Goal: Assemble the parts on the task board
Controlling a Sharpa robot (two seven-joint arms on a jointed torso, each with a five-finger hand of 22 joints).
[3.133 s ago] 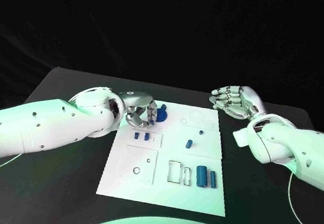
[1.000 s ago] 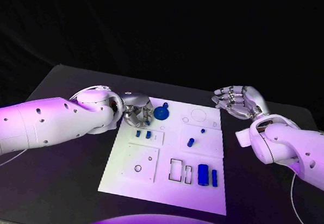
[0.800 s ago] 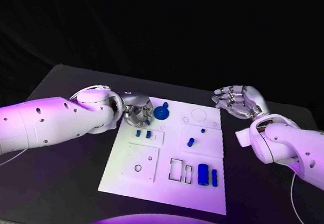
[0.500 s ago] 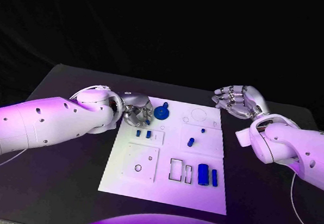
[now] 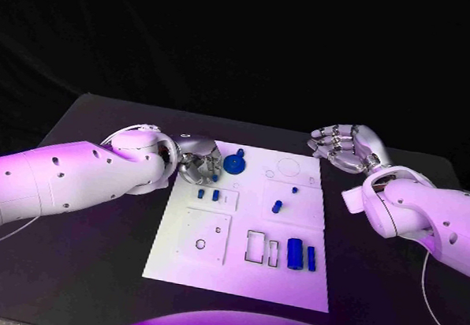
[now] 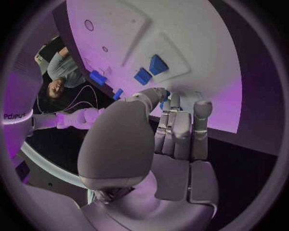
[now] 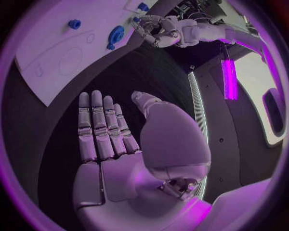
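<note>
The white task board (image 5: 178, 261) lies in the middle of the table. A round blue part (image 5: 235, 162) sits near its back left corner. My left hand (image 5: 198, 164) hovers just left of that part, fingers curled in, gripping nothing; the right wrist view shows my left hand (image 7: 158, 29) apart from the round part (image 7: 115, 34). Two small blue parts (image 5: 207, 195) lie close in front of the hand and appear in the left wrist view as two blue parts (image 6: 151, 70). My right hand (image 5: 345, 147) is raised off the board's back right corner, fingers apart and empty.
A small blue peg (image 5: 293, 190) and a short blue piece (image 5: 277, 207) sit mid-board. Two blue blocks (image 5: 301, 256) stand beside rectangular slots (image 5: 259, 248) toward the front right. Black table (image 5: 85, 272) surrounds the board.
Since three seconds ago my left hand has drawn back slightly to the left, away from the round blue part. Over the last second nothing has visibly moved.
</note>
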